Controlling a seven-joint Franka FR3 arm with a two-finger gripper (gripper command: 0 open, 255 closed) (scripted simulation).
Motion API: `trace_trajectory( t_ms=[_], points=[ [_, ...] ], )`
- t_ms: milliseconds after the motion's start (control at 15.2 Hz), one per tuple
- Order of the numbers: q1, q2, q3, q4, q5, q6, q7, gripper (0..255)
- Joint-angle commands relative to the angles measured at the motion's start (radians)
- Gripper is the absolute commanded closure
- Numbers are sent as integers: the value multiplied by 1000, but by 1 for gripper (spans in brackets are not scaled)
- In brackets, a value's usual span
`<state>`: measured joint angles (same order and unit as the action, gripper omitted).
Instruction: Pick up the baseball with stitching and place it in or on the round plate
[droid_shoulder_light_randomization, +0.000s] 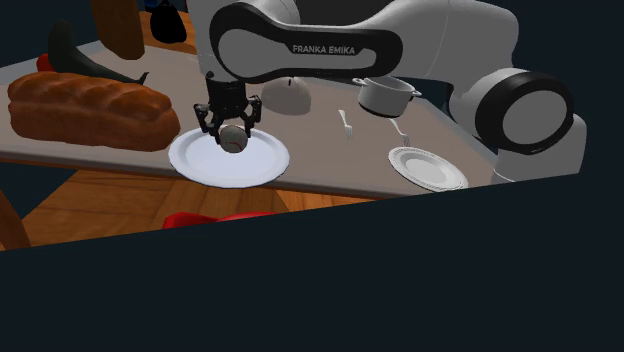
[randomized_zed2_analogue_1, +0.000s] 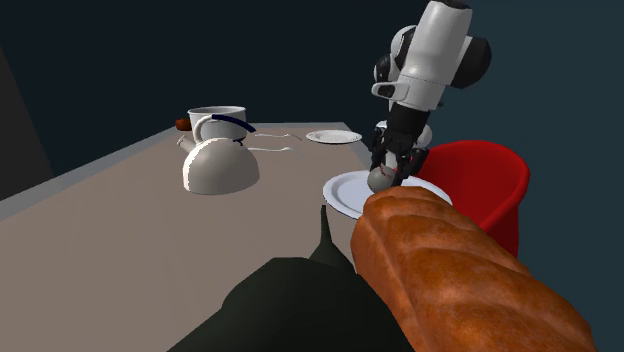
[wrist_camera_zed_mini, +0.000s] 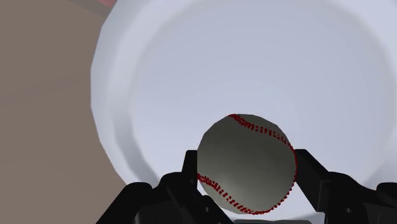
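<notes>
ball (wrist_camera_zed_mini: 247, 164) clasped in jaws, held just over plate (wrist_camera_zed_mini: 254, 57) centre. if released high, bounce or roll is risked; in shoulder view counter (droid_shoulder_light_randomization: 330, 152) edge lies at plate's 6 o'clock, ball lost there.

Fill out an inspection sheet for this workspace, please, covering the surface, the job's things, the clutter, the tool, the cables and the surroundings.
Surface: grey-brown table.
Job's things: baseball with red stitching clasped in the tool, over the large white round plate; whether it touches the plate cannot be told.
Clutter: bread loaf, pot, small plate, fork, white domed vessel, black object.
Tool: shut on the baseball, pointing down at the large plate.
Cables: nothing seen.
Surroundings: wooden floor; red chair beside the table.
</notes>
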<state>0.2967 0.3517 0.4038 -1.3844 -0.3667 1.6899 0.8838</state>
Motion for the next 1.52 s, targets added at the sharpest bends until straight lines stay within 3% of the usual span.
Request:
trace_trajectory(
  t_ms=[0,264,330,660,924,1452],
  points=[
    [0,-1,0,-2,0,2,0,255],
    [0,-1,0,-2,0,2,0,255],
    [0,-1,0,-1,0,1,0,0],
    [0,-1,0,-1,0,1,0,0],
    [37,26,7,161,-9,-137,-10,0],
    [37,26,7,161,-9,-137,-10,0]
  ],
)
